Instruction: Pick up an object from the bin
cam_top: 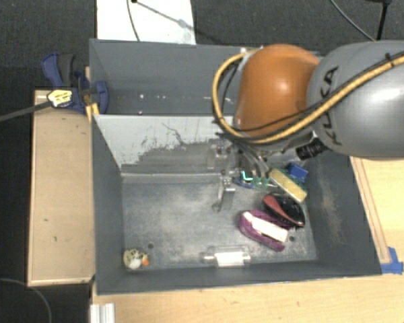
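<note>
Bin: gripper hangs low near the middle, small heap just right; open or closed, can't tell.

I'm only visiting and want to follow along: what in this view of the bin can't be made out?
Camera view:
- blue thing by the right wall: mostly hidden under the arm.
- small round thing in the near left corner: too small to identify.
- clear thing at the near wall: outline faint.
- tool: top hidden by the orange cover; open or shut unclear.
</note>
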`<state>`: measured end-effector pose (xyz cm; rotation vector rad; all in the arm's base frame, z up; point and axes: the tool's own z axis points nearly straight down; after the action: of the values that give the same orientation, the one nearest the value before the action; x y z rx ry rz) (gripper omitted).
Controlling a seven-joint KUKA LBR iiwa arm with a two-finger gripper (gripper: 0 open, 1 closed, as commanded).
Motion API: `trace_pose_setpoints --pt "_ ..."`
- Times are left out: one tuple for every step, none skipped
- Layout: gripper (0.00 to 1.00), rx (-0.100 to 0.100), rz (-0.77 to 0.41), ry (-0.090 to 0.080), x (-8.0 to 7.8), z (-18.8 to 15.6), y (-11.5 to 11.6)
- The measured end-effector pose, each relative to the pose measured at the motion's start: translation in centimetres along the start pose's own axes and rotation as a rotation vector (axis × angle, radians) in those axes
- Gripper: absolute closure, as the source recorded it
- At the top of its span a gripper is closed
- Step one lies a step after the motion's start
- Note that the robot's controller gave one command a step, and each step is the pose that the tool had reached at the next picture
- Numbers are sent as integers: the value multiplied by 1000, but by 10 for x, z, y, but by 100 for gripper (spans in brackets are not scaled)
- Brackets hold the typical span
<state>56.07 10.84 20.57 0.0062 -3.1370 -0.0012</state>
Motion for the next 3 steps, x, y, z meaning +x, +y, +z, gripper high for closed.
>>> trace_pose_setpoints --pt "0 2 -333 -2 -28 138 -57" --pt "0 -1 -490 -4 50 105 -5" --pt "0 3 -611 -2 85 104 -45"
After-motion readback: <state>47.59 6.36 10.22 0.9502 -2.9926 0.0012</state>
